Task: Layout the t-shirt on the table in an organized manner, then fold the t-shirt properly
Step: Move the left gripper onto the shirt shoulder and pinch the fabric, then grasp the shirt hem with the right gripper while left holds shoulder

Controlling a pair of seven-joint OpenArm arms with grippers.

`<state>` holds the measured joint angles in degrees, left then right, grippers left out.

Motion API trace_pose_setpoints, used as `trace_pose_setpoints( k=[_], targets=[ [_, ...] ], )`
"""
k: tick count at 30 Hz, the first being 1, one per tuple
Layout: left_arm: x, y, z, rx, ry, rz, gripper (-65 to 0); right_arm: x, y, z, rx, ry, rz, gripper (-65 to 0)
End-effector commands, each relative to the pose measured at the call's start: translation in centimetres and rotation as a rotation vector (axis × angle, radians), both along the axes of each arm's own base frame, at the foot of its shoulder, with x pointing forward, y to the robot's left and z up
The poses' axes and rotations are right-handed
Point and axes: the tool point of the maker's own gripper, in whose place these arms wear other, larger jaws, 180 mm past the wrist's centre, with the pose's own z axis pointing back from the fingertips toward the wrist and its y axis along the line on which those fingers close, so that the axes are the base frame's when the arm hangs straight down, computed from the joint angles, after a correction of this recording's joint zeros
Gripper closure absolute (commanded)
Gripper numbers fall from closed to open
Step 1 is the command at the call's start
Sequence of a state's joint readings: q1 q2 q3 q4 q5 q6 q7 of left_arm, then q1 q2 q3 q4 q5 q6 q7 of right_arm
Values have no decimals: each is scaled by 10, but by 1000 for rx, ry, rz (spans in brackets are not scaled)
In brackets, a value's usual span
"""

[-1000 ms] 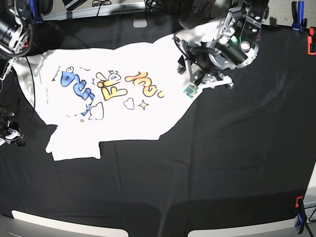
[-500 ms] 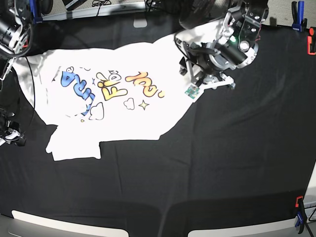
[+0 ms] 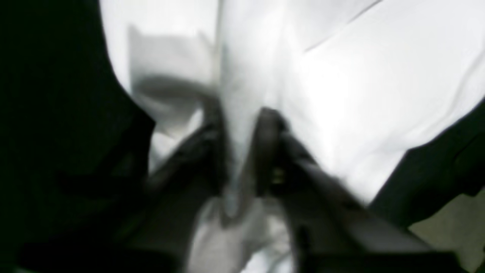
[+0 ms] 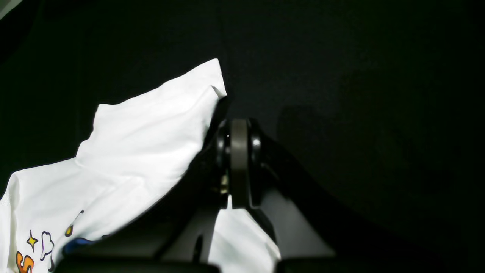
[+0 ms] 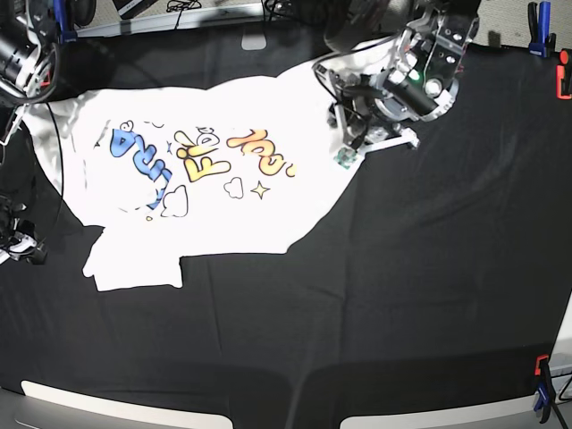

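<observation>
On table (image 5: 429,268): one t-shirt (image 5: 214,179), two arms.

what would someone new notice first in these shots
The white t-shirt, with its blue, yellow and orange cartoon print, lies spread on the black table, left of centre in the base view. At its far right edge, the left gripper is closing on a pinched fold.

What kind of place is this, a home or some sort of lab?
Most likely a robotics lab or workbench. The table is draped in black cloth held by clamps, a robot arm works on a t-shirt, and cables trail along the far edge.
</observation>
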<state>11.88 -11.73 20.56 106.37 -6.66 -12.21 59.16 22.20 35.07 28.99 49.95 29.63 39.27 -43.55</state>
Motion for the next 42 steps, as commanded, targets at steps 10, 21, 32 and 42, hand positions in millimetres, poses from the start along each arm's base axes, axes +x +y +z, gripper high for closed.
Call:
trace_pose_setpoints(
  k=[10,21,32,42],
  targets=[
    [30,3,61,18,-232,8,0,10,-10,29,-26,-76,-1,0],
    [33,8,63,52,-257,14,0,36,11,31,-68,-253,-18,-327],
    [32,9,63,55,-254,14,0,78,48,9,-25,-217,-143,-325],
    [33,9,63,55,-254,14,0,65,42,-49,45,-73,-247,-325]
  ],
)
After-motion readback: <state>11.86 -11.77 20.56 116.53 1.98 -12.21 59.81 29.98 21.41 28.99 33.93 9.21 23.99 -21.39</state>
